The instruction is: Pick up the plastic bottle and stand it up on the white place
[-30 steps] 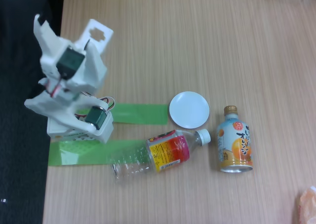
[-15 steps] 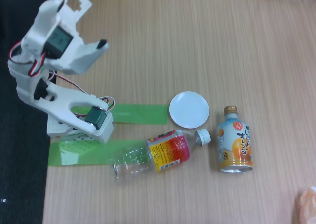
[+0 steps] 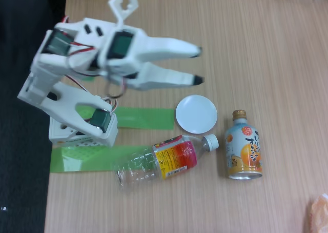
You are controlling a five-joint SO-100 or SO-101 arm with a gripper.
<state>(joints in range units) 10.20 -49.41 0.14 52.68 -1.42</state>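
While the white arm reaches out over the wooden surface, its gripper hangs with both fingers spread apart, nothing between them, the dark fingertips pointing toward the right of the fixed view. The lower fingertip sits just above the small round white dish as the view shows it, though I cannot tell how high off the surface it is. The plastic bottle lies on its side below the dish, clear ribbed body toward the left, white screw cap toward the upper right, the red-to-yellow label band around its middle. The cap end comes near the dish's lower edge but stays apart from it. Just to the right of the cap lies an orange-and-pale-blue drink can-bottle with a gold cap, also on its side, the cap pointing up in the view. Two strips of green tape run across the surface beside the arm's base, the lower one partly under the bottle's clear end.
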